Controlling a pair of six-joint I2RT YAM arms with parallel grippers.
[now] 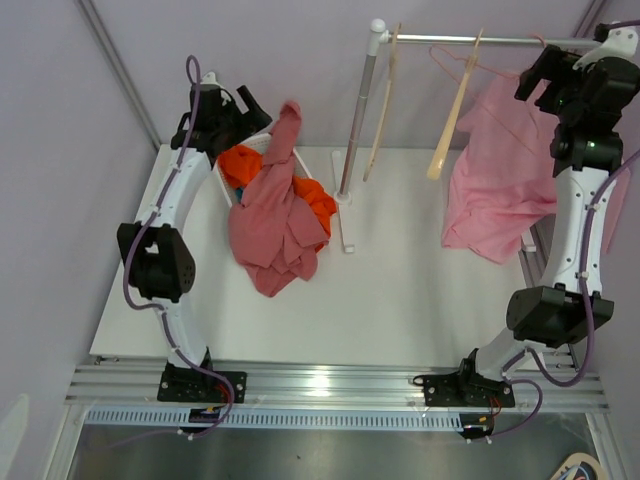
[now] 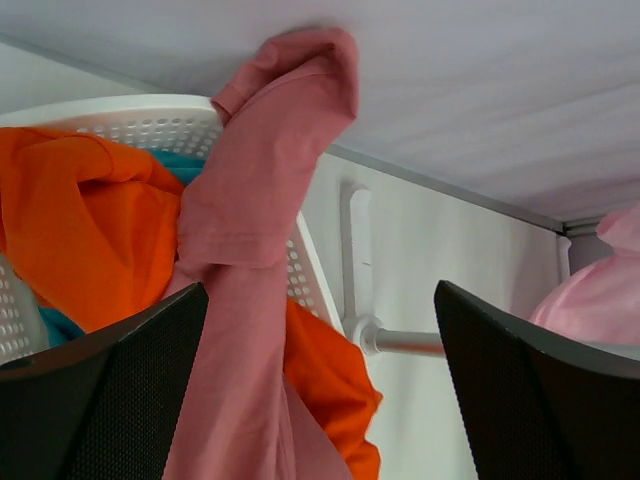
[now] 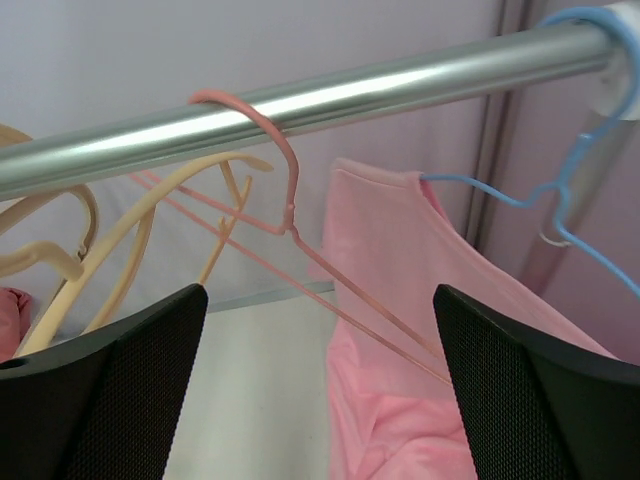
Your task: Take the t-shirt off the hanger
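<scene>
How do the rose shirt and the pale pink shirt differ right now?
The rose shirt lies crumpled, draped over the white basket onto the table; the pink shirt hangs from the rail on a blue hanger. The rose shirt is darker, the pink shirt paler. Both are plain pinkish fabric.

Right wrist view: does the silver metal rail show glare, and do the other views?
Right wrist view: yes, a bright streak runs along the silver metal rail. Top external view: a white hot spot on the aluminium frame at the near edge. Left wrist view: no glare, soft even light on the dusty-pink t-shirt.
</scene>
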